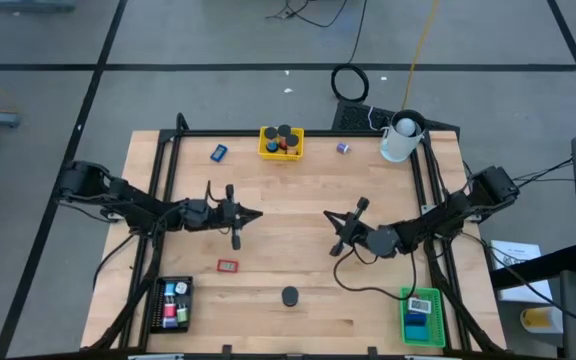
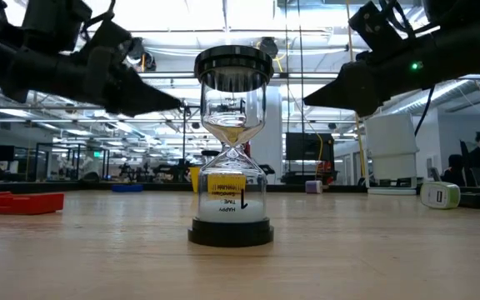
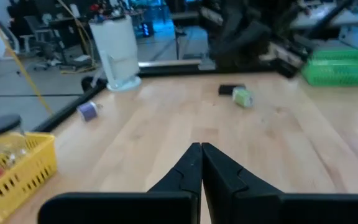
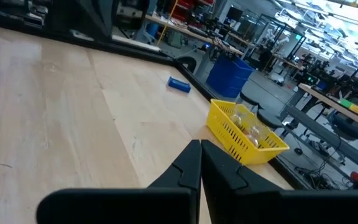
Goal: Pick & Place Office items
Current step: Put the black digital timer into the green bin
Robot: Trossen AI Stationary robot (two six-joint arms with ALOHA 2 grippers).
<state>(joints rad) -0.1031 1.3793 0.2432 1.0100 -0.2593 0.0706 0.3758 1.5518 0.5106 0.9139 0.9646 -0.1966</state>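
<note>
Hovering my two claws over the worktop [image 1: 298, 250], both pinched closed, empty.
Left claw [image 1: 256, 214] faces right claw [image 1: 330, 215]; hourglass [image 2: 232, 158] stands nearby.

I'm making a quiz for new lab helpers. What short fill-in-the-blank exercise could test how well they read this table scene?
1. The left gripper and the right gripper are both ____.
2. The tray at the table's far edge is ____.
3. The white cup stands near the ____ arm's side.
4. The black-capped thing standing before the low camera is an ____.

Missing words: shut; yellow; right; hourglass
</note>
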